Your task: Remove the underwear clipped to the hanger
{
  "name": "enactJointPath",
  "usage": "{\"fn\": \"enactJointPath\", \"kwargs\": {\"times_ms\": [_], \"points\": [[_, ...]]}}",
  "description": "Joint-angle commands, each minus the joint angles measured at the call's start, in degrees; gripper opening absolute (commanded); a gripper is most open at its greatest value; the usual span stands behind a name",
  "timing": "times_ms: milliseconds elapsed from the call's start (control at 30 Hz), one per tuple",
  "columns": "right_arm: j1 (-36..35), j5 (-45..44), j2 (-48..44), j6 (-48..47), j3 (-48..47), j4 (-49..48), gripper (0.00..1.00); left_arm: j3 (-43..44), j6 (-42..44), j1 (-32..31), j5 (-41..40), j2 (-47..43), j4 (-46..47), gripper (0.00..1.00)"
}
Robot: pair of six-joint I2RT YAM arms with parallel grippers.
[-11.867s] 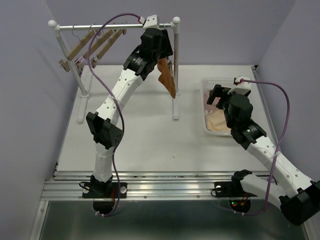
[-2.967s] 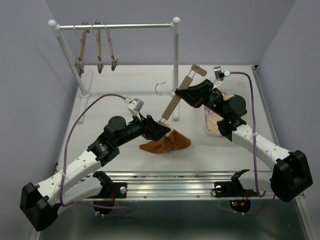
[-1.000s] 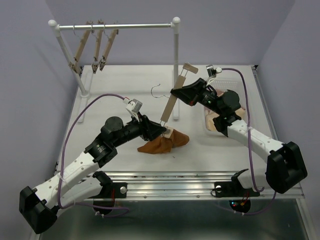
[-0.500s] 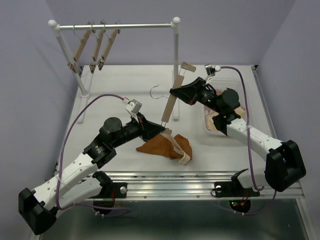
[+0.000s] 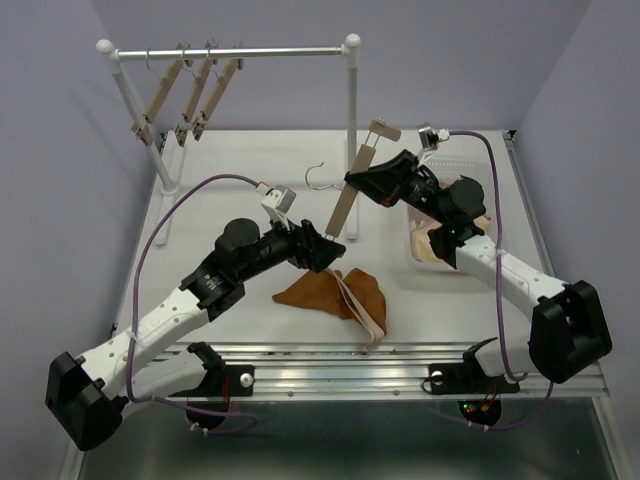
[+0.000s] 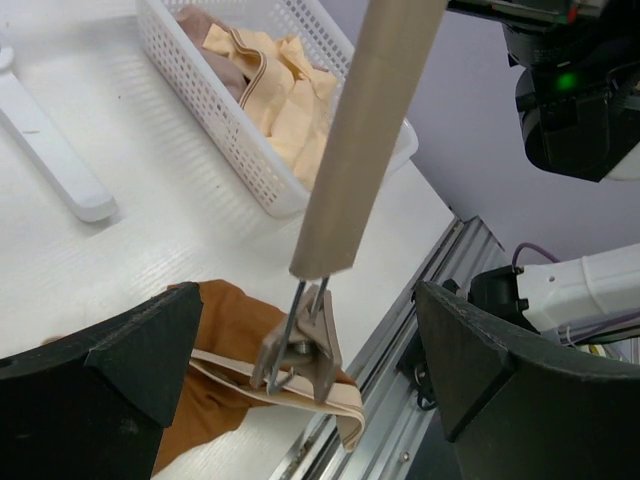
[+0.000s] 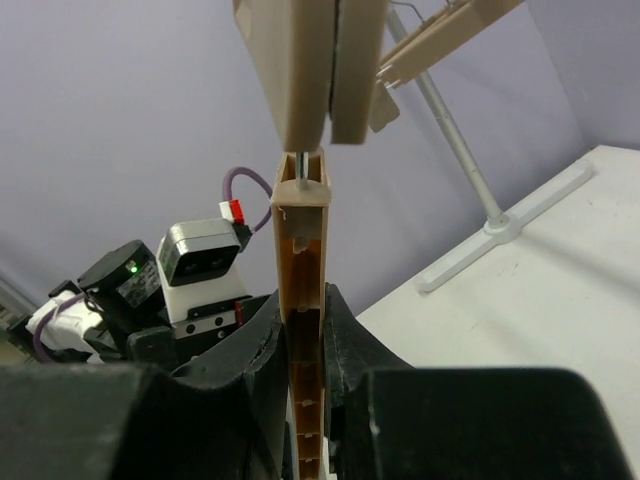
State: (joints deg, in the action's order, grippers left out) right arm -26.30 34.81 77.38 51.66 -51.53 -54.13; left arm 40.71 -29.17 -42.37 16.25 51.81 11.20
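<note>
At the front of the bench [image 5: 250, 190], the orange-brown underwear [image 5: 325, 292] lies crumpled, seemingly free of the clip [image 6: 300, 352] on the wooden hanger [image 5: 343, 210], whose bar the right hand [image 5: 358, 181] grips, while the left hand [image 5: 328, 254] is spread wide open on either side of that clip.

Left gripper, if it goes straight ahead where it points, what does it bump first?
Most likely the hanger's clip, dangling right between the open fingers of the left gripper. Beyond it lies the orange-brown underwear. Depth is hard to judge.
</note>
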Motion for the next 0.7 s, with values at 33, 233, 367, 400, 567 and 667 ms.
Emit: {"fn": "enactJointPath", "kwargs": {"times_ms": [33,233,367,400,567,667], "points": [[0.1,2.2,0.4,3.7,0.5,-8.8,0.01,4.3,2.7,-0.3,0.0,4.6,9.6,0.99],[0.1,2.5,0.9,5.1,1.4,-9.5,0.01,7.4,3.2,-0.3,2.4,9.4,12.8,0.89],[0.1,2.1,0.8,4.9,2.3,-9.3,0.01,7.4,2.9,-0.3,1.2,8.9,13.9,0.68],[0.1,2.0,0.8,4.5,2.4,-9.1,0.01,7.0,2.9,-0.3,0.7,8.4,14.2,0.56],[0.1,0.9,0.7,3.5,3.0,-7.7,0.01,6.2,2.5,-0.3,-0.5,7.0,14.3,0.0],[0.1,0.5,0.8,3.3,3.5,-7.1,0.01,4.6,2.2,-0.3,-2.9,5.6,14.1,0.0]]}}
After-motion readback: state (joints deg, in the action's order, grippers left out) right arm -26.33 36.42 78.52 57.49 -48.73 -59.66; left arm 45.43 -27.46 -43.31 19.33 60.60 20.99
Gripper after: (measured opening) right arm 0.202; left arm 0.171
